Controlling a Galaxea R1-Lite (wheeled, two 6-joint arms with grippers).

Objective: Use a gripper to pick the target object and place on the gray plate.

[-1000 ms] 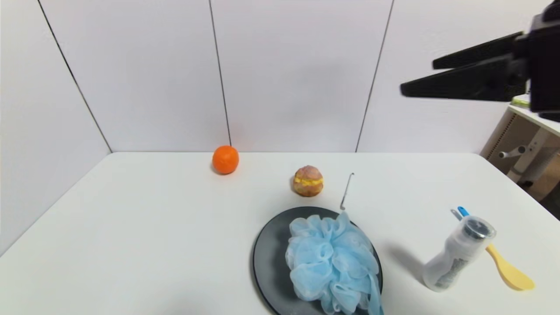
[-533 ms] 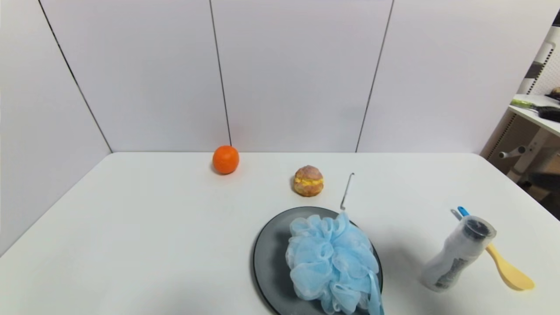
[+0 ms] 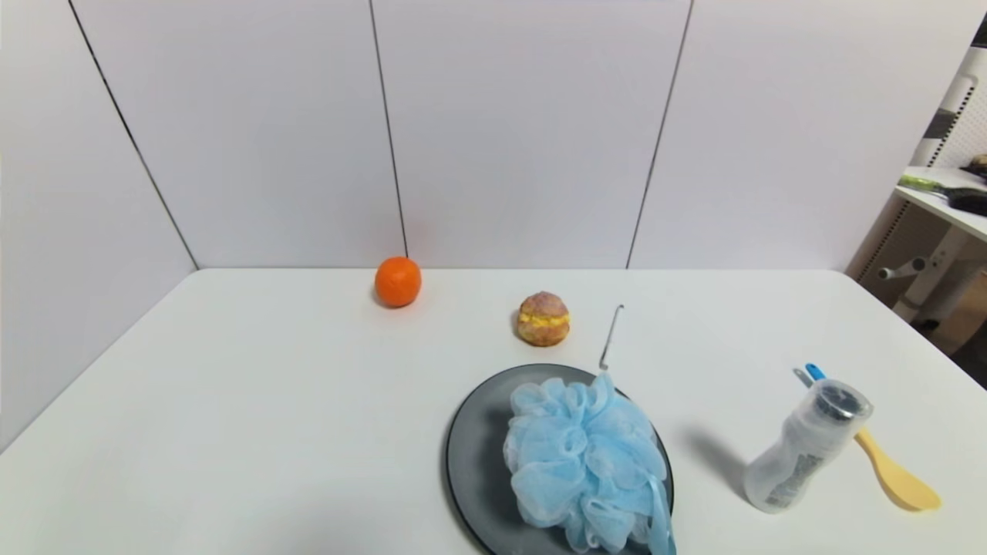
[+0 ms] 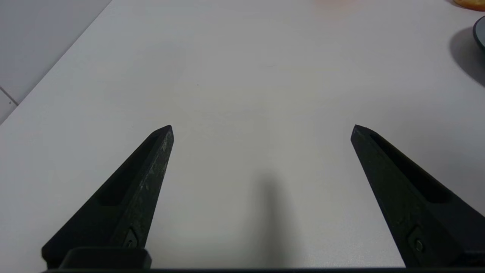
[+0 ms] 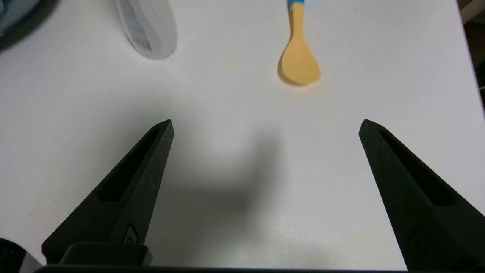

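On the gray plate [image 3: 470, 455], blue bath pouf [image 3: 582, 459], left gripper [image 4: 261, 129] and right gripper [image 5: 265, 123] fingers spread, empty

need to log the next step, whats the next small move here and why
Probably none beyond keeping both arms parked. The bath pouf already lies on the gray plate, and the left gripper and right gripper hang open over bare table, holding nothing.
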